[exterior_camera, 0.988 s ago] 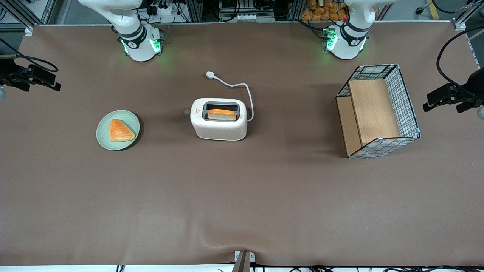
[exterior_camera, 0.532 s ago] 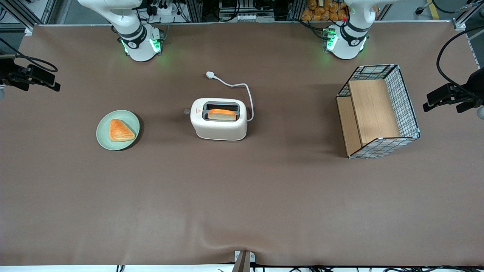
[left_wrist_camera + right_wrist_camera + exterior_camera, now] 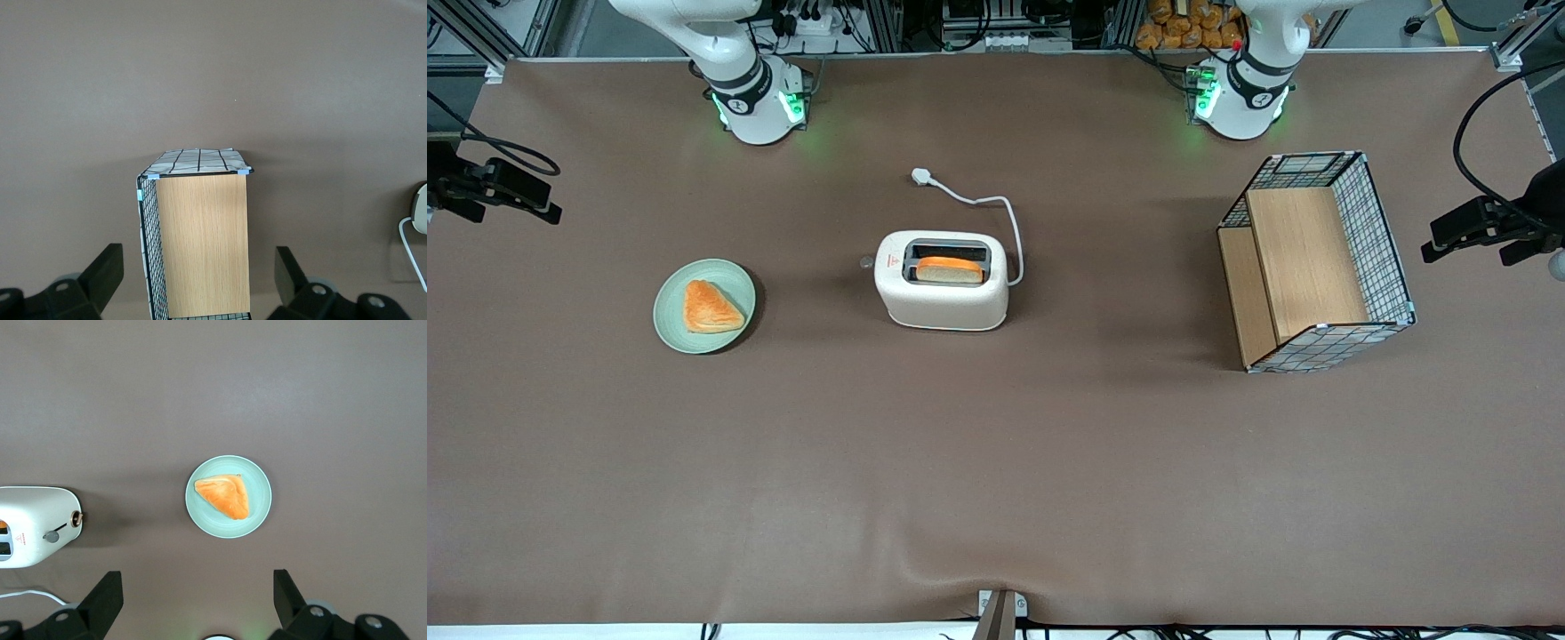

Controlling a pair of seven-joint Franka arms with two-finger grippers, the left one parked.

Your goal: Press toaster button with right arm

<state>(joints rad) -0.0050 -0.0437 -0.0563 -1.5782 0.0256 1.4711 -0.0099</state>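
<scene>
The cream-white toaster [image 3: 943,293] stands mid-table with a slice of toast in one slot, and it also shows in the right wrist view [image 3: 37,527]. The toaster button [image 3: 865,262] is a small grey knob sticking out of the short end that faces the working arm's end of the table [image 3: 50,535]. The right arm's gripper [image 3: 507,191] hangs high at the working arm's end, well apart from the toaster. Seen from the wrist, the gripper [image 3: 197,603] is open with nothing between its fingers [image 3: 107,600], above bare table near the plate.
A green plate [image 3: 704,306] with a triangular pastry lies between the gripper and the toaster. The toaster's white cord and plug [image 3: 921,177] trail farther from the front camera. A wire-and-wood basket [image 3: 1316,262] stands toward the parked arm's end.
The right arm's gripper has drifted slightly outward and nearer the front camera. The toaster, plate and basket have not moved.
</scene>
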